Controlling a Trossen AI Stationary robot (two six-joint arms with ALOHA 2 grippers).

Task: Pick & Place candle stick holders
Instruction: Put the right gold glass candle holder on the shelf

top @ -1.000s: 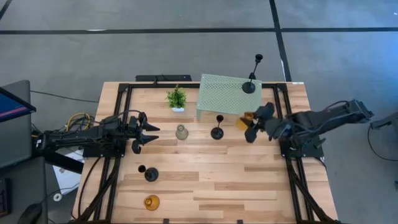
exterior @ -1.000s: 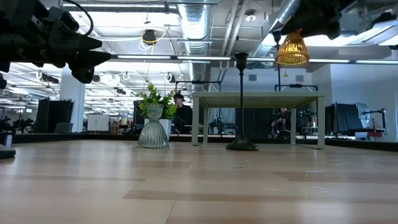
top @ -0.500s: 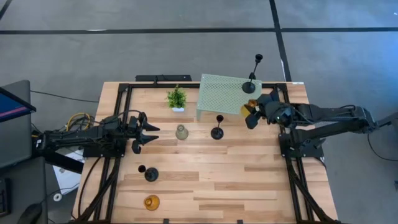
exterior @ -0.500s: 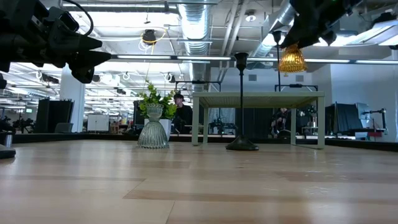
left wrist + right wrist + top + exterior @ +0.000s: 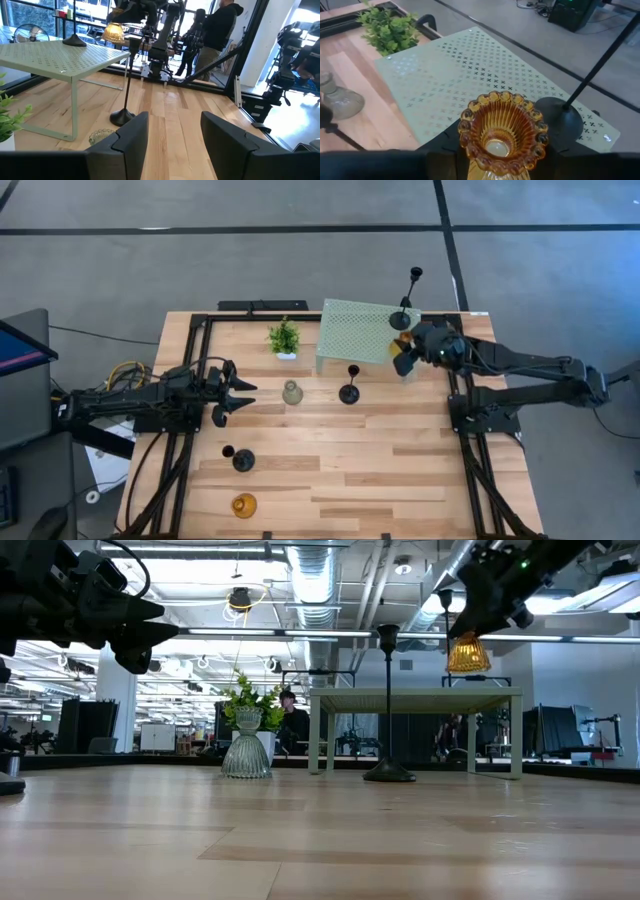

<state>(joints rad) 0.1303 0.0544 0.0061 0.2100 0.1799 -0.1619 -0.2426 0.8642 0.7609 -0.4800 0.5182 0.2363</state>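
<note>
While the right hand [image 5: 404, 356] grips an amber holder [image 5: 502, 132] above the mesh stand [image 5: 350, 332]:
Lower vertically onto bare mesh, clear of the black holder [image 5: 562, 118] just beyond; left hand [image 5: 226, 393] idle, released.

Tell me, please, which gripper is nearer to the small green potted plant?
Left. The left gripper sits a short way from the potted plant; the right gripper, holding an amber holder, is across the mesh stand.

One amber holder [image 5: 402, 346] hangs upright in the air; its twin [image 5: 244, 504] stands at the desk's near edge. Black holders [image 5: 349, 391] [image 5: 243, 460] and the clear-grey one [image 5: 292, 392] stand mid-desk, with a third black holder [image 5: 402, 318] farther back.
</note>
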